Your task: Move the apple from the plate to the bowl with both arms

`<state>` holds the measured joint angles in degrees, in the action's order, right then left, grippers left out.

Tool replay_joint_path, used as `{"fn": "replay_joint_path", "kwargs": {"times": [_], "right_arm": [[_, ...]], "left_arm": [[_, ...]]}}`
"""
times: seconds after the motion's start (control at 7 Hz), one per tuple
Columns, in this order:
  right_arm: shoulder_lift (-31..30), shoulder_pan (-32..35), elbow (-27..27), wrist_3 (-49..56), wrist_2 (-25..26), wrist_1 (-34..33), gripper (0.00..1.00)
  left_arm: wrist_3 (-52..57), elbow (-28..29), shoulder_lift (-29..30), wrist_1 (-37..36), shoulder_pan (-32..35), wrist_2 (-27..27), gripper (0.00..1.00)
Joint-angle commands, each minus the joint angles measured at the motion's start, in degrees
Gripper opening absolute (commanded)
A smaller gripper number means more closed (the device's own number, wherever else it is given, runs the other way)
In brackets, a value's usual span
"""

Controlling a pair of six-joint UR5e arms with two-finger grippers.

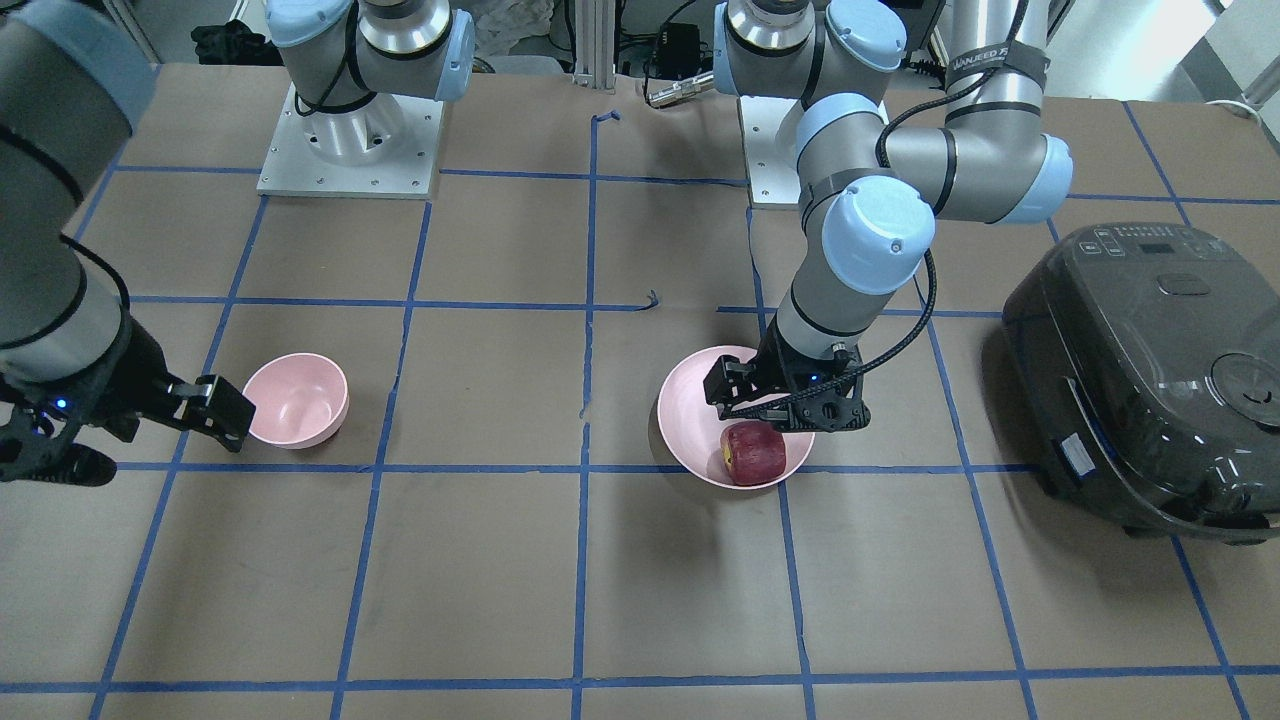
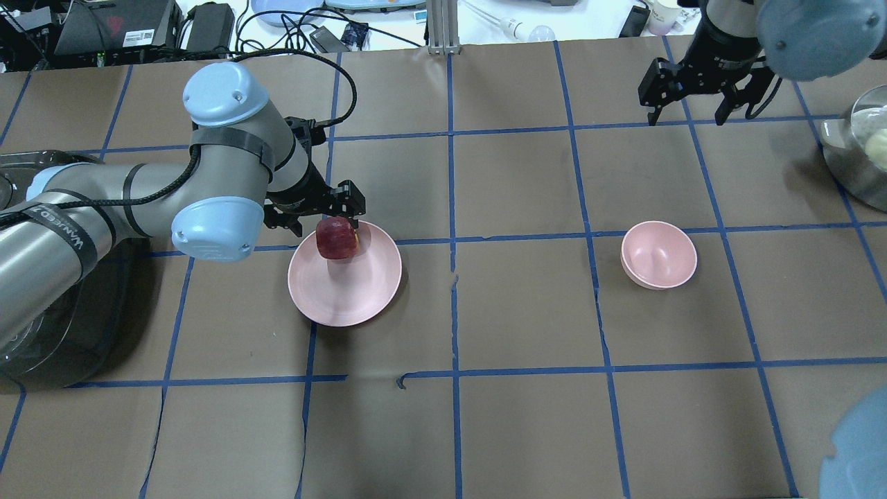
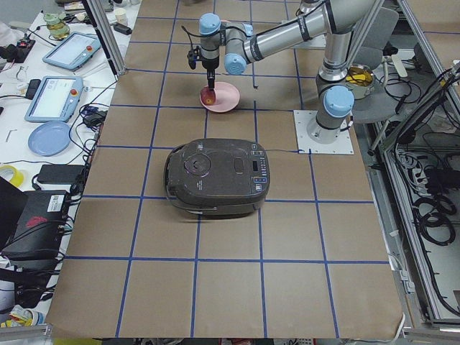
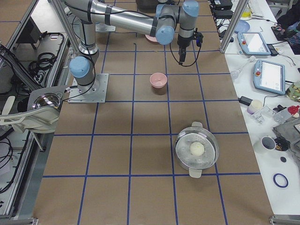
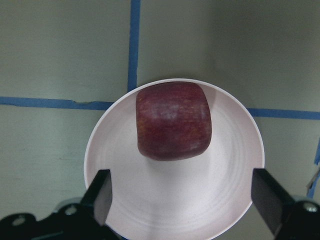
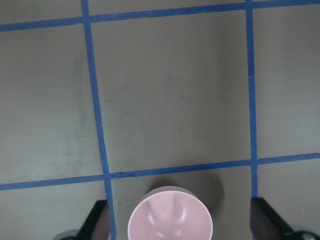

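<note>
The dark red apple (image 5: 173,121) lies on the pale pink plate (image 5: 225,200), toward its far rim; both also show from above, apple (image 2: 337,238) on plate (image 2: 346,284). My left gripper (image 2: 317,213) hangs open just over the apple, fingers spread wide and touching nothing; in the front view the left gripper (image 1: 785,397) is above the apple (image 1: 752,452). The small pink bowl (image 2: 658,254) stands empty to the right. My right gripper (image 2: 701,89) is open and empty, raised beyond the bowl; its wrist view shows the bowl (image 6: 170,222) at the bottom edge.
A dark rice cooker (image 1: 1150,380) sits on my left side beside the plate. A steel pot (image 4: 197,150) holding a pale ball stands at the table's right end. Blue tape lines grid the brown table cover (image 2: 520,312).
</note>
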<state>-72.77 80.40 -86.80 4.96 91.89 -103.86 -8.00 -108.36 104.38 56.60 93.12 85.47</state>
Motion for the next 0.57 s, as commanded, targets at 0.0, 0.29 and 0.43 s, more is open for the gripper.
{"fn": "replay_joint_path", "kwargs": {"times": [0.0,0.29,0.43], "right_arm": [[2.89,-1.29,-7.63,1.36,1.70,-6.24,0.96],[1.67,-1.73,-17.84,1.63,4.09,-13.11,0.84],[1.76,-1.91,-19.01,2.50,3.83,-13.56,0.76]], "left_arm": [[-0.35,-0.09,3.44,-3.75,0.22,-0.12,0.98],[0.17,-0.35,4.95,-6.06,0.31,0.31,0.98],[0.26,-1.40,5.48,-6.32,0.31,0.40,0.97]]}}
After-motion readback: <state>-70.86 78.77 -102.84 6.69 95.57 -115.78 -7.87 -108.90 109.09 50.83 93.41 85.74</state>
